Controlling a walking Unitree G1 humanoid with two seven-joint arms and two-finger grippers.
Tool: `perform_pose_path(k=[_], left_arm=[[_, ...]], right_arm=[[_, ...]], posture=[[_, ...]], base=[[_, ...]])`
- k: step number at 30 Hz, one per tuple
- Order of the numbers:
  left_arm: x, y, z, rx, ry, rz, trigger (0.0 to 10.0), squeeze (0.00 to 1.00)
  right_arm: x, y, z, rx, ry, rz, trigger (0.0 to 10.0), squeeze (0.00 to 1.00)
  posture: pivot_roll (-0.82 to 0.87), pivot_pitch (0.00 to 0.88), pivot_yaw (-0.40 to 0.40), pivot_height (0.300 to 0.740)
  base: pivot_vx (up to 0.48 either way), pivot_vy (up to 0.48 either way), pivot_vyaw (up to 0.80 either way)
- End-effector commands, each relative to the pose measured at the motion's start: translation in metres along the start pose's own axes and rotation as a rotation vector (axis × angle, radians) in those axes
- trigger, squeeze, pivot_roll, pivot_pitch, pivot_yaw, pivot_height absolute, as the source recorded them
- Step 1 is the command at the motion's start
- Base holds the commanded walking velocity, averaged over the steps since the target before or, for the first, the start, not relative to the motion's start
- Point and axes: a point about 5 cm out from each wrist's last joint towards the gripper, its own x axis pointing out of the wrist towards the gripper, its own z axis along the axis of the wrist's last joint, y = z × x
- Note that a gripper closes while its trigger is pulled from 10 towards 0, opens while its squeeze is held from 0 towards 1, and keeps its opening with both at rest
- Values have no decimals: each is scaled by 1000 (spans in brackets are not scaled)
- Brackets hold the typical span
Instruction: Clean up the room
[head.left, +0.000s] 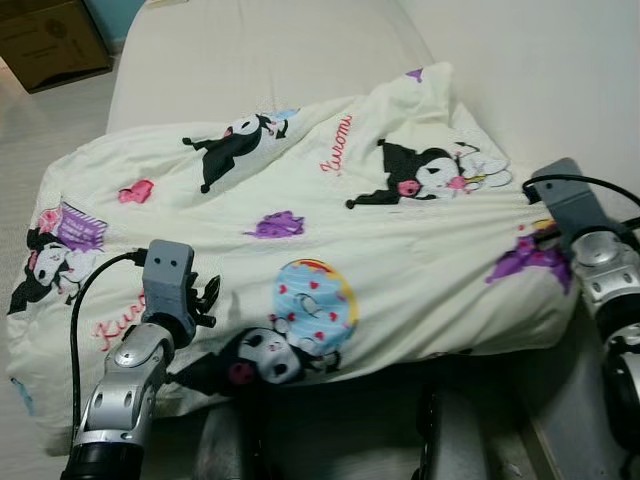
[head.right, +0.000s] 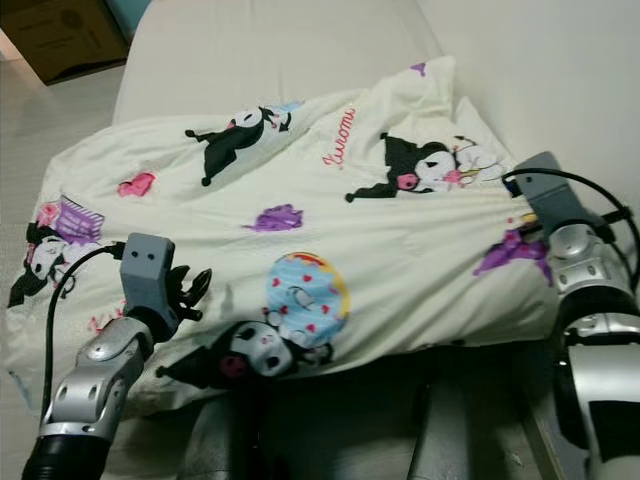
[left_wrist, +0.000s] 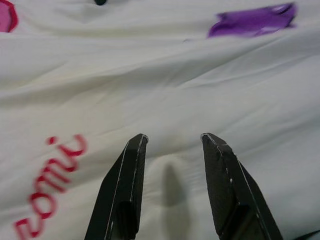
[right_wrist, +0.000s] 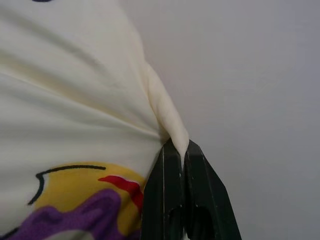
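Bedroom, pale floor; bed (head.left: 250, 60) against white wall (head.left: 560, 70). Nearest: left gripper (head.left: 207, 300), fingers (left_wrist: 122, 190) apart, poised just above cream cartoon-print blanket (head.left: 300, 250) (its near edge). Right gripper (right_wrist: 179, 150), fingers pressed together, pinching a fold at the blanket's wall-side edge. Blanket spread across bed's near half. Farthest: cardboard box (head.left: 50, 40) on floor.

Silver jointed arms; grey wrist boxes; black cables; black two-fingered left pincer (head.left: 207, 298).
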Motion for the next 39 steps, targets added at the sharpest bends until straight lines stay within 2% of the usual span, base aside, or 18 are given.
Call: perform_pose_path(k=[1, 2, 4, 6, 12, 13, 16, 17, 18, 19, 28, 33, 34, 35, 36, 37, 38, 39], left_arm=[[-3, -2, -10, -15, 39, 3, 10000, 0], [-3, -2, -10, -15, 39, 3, 10000, 0], [-4, -3, -10, -17, 38, 0, 10000, 0], [-4, -4, -10, -18, 38, -1, 10000, 0], [-7, -5, -11, -18, 40, -6, 10000, 0], [-7, -6, -11, -18, 41, -8, 10000, 0], [-7, -6, -11, -19, 42, -9, 10000, 0], [-6, -8, -11, -19, 41, -13, 10000, 0], [-6, -8, -11, -19, 41, -13, 10000, 0], [-5, -9, -10, -19, 40, -17, 10000, 0], [-4, -11, -10, -22, 38, -23, 10000, 0], [-2, -14, -11, -30, 35, -26, 10000, 0], [-1, -16, -11, -33, 35, -28, 10000, 0], [-1, -16, -11, -33, 35, -28, 10000, 0], [0, -17, -12, -35, 34, -29, 10000, 0], [1, -19, -13, -39, 33, -30, 10000, 0], [1, -19, -13, -39, 33, -30, 10000, 0], [2, -20, -13, -45, 30, -27, 10000, 0]], right_arm=[[0, -35, -20, -73, 82, -146, 0, 0], [0, -35, -20, -73, 82, -146, 0, 0], [-3, -50, -38, -114, 135, -201, 0, 0], [-5, -57, -47, -138, 160, -230, 0, 0], [-10, -69, -67, -192, 236, -263, 0, 0], [-12, -67, -75, -217, 274, -247, 10000, 0], [-13, -64, -80, -234, 298, -236, 10000, 0], [-14, -61, -84, -233, 308, -242, 10000, 388], [-14, -61, -84, -233, 308, -242, 10000, 388], [-15, -60, -86, -242, 313, -258, 10000, 1000], [-16, -68, -85, -281, 299, -319, 10000, 1000], [-12, -71, -68, -225, 213, -338, 10000, 1000], [-8, -58, -58, -94, 158, -252, 10000, 1000], [-8, -58, -58, -94, 158, -252, 10000, 1000], [-6, -49, -50, -2, 115, -190, 10000, 1000], [-3, -25, -34, 153, 27, -25, 10000, 1000], [-3, -25, -34, 153, 27, -25, 10000, 1000], [-5, 3, -15, 309, -64, 168, 10000, 1000]], posture=[[76, 281, 68, 508], [76, 281, 68, 508], [79, 282, 68, 508], [79, 282, 68, 508], [85, 283, 68, 508], [84, 281, 68, 508], [84, 281, 68, 508], [86, 277, 67, 508], [86, 277, 67, 508], [88, 274, 68, 508], [81, 257, 64, 508], [73, 248, 58, 508], [67, 238, 52, 508], [67, 238, 52, 508], [67, 238, 52, 508], [54, 220, 41, 508], [54, 220, 41, 508], [45, 210, 36, 508]], base=[[0, 0, 0], [0, 0, 0], [0, 0, 0], [0, 0, 0], [0, 0, 0], [0, 0, 0], [0, 0, 0], [0, 0, 0], [0, 0, 0], [0, 0, 0], [0, 0, 0], [0, 0, 0], [0, 0, 0], [0, 0, 0], [0, 0, 0], [0, 0, 0], [0, 0, 0], [0, 0, 0]])
